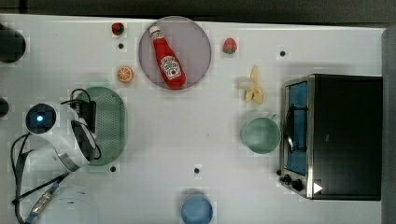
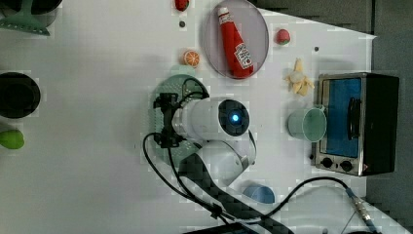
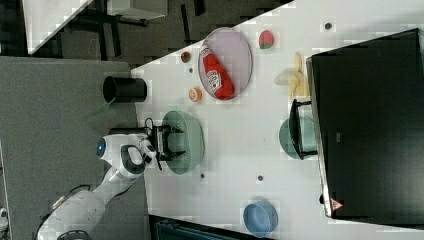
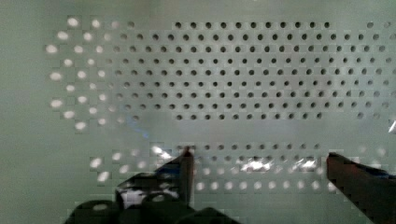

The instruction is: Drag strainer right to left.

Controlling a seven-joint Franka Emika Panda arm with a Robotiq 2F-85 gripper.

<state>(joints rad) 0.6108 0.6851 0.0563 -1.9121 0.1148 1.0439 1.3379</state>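
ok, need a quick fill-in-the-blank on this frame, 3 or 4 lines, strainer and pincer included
1. The ketchup bottle lies on the ____.
2. The pincer is over the strainer, its jaws ____.
3. The cup sits beside the ____.
4. By the top view's bottom edge stands a ____ bowl.

Missing words: plate; open; oven; blue

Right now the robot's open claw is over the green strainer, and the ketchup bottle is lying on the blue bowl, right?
Not quite. The ketchup bottle lies on the round grey-lilac plate, not on the blue bowl, which sits by itself at the table's edge, as the top view shows. The rest holds: the gripper is open over the green strainer.
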